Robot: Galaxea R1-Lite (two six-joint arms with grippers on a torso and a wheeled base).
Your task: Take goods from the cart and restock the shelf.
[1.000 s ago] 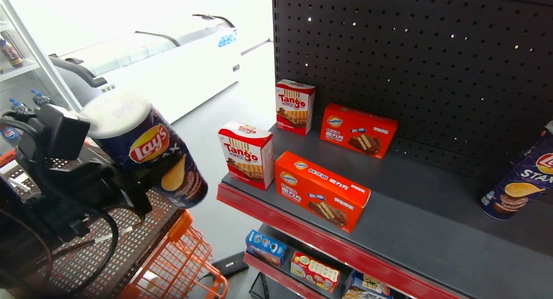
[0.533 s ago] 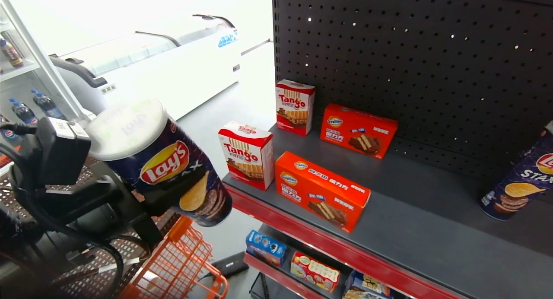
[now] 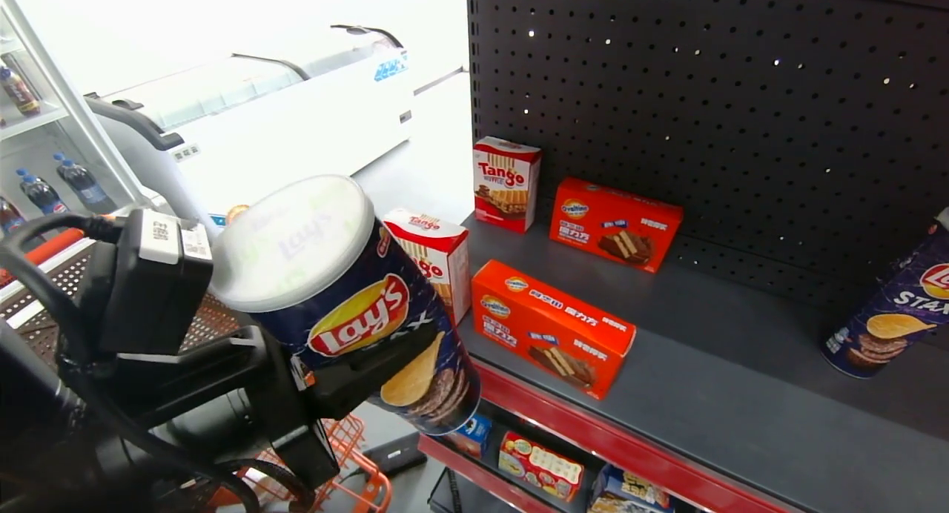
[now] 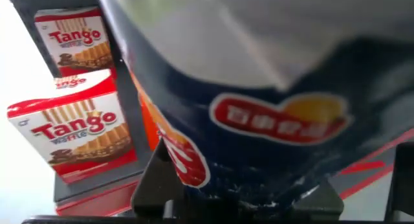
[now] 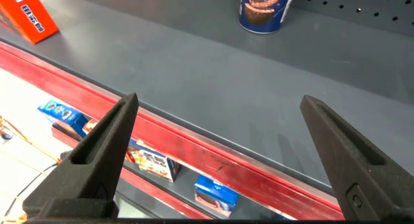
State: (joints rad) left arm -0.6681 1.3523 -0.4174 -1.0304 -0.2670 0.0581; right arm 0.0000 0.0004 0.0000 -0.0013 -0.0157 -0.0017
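Note:
My left gripper [image 3: 326,365] is shut on a dark blue chip can [image 3: 348,305] with a white lid, held tilted just left of the shelf's [image 3: 726,394] front left corner. In the left wrist view the chip can [image 4: 259,120] looms close, with two red-and-white wafer boxes [image 4: 74,130] behind it. On the shelf stand two wafer boxes [image 3: 508,181], two orange chocolate boxes [image 3: 552,324] and a second chip can [image 3: 893,313] at the far right. My right gripper [image 5: 220,159] is open, hovering over the shelf's red front edge [image 5: 194,146], with that second chip can [image 5: 265,9] beyond.
The orange cart [image 3: 348,461] sits low at the left under my arm. A black pegboard [image 3: 704,90] backs the shelf. Lower shelves hold small snack boxes [image 3: 537,465]. A white chest freezer [image 3: 282,120] stands behind on the left. The shelf's middle and right front is bare.
My left gripper has carried the chip can up and to the right, from above the cart to the shelf's front left corner, now covering part of the near wafer box.

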